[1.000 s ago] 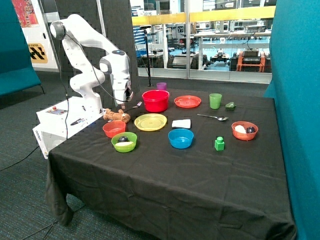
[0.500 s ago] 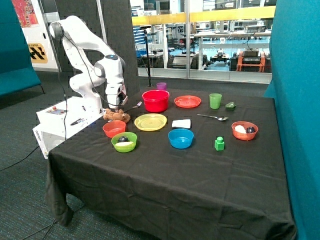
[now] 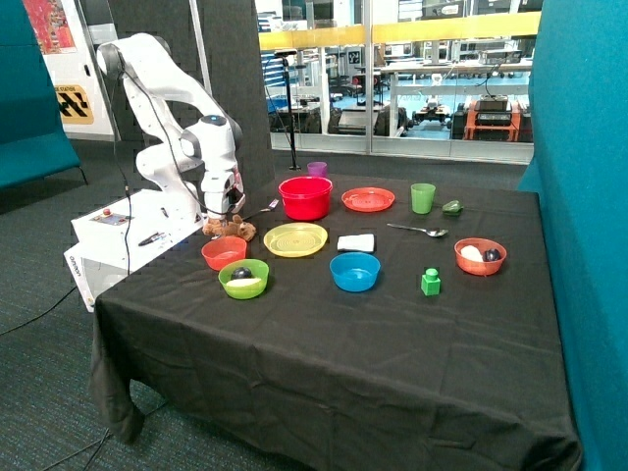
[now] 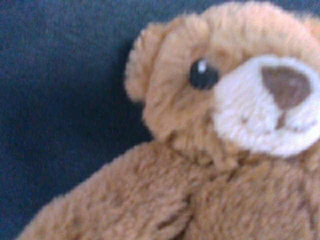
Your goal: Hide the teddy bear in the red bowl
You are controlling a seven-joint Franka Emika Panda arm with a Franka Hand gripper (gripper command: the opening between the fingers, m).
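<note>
The small brown teddy bear (image 3: 233, 229) lies on the black cloth near the table's edge by the robot base, beside the small orange-red bowl. My gripper (image 3: 220, 213) is lowered right onto it. In the wrist view the bear's head and body (image 4: 200, 150) fill the picture, lying on the dark cloth; no part of the gripper shows there. The large red bowl (image 3: 305, 197) stands upright behind the yellow plate, a short way from the bear.
Around the bear: a small orange-red bowl (image 3: 224, 252), a green bowl (image 3: 243, 279) holding dark and white things, a yellow plate (image 3: 295, 239), a fork (image 3: 263, 208). Further off: a blue bowl (image 3: 354, 271), an orange-red plate (image 3: 368, 199), a green cup (image 3: 423, 197), a spoon (image 3: 418, 230).
The arm has shifted a little sideways above the teddy bear and come down onto it. The bear and bowls have not moved.
</note>
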